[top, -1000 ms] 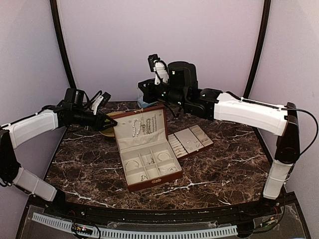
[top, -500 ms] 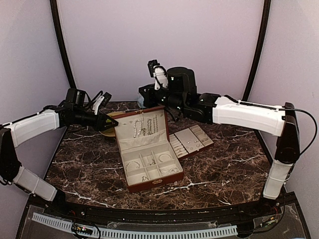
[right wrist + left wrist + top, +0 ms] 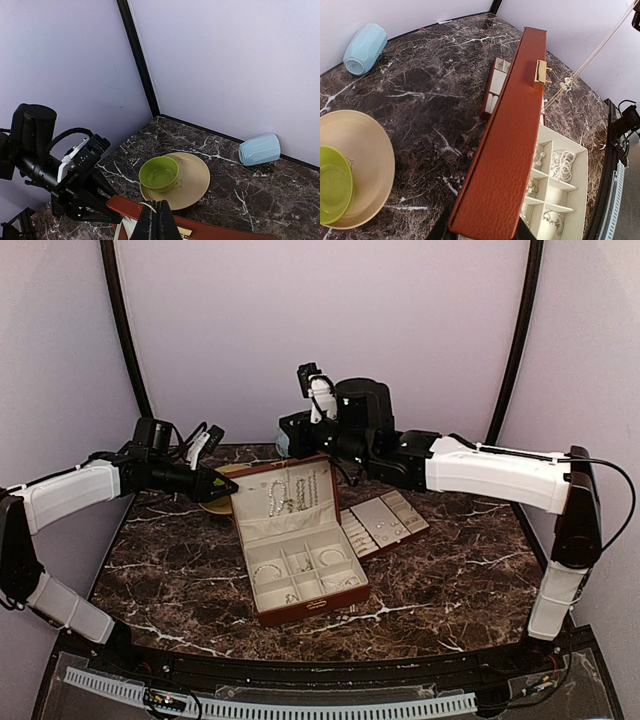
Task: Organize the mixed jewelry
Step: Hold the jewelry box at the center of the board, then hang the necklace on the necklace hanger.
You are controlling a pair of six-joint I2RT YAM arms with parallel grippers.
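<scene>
Right gripper (image 3: 158, 207) is pressed together on the top end of a thin, pale, pearl-like bead strand (image 3: 590, 56), which hangs down past the top edge of the raised lid (image 3: 502, 155) of the reddish-brown leather, cream-lined jewellery case (image 3: 310, 608). Left gripper (image 3: 222, 485) clamps that lid's side edge. More small silvery pieces (image 3: 266, 569) lie in the case's compartments. The strand looks light, limp and slick, likely to swing and snag; best pinched gently near one end.
</scene>
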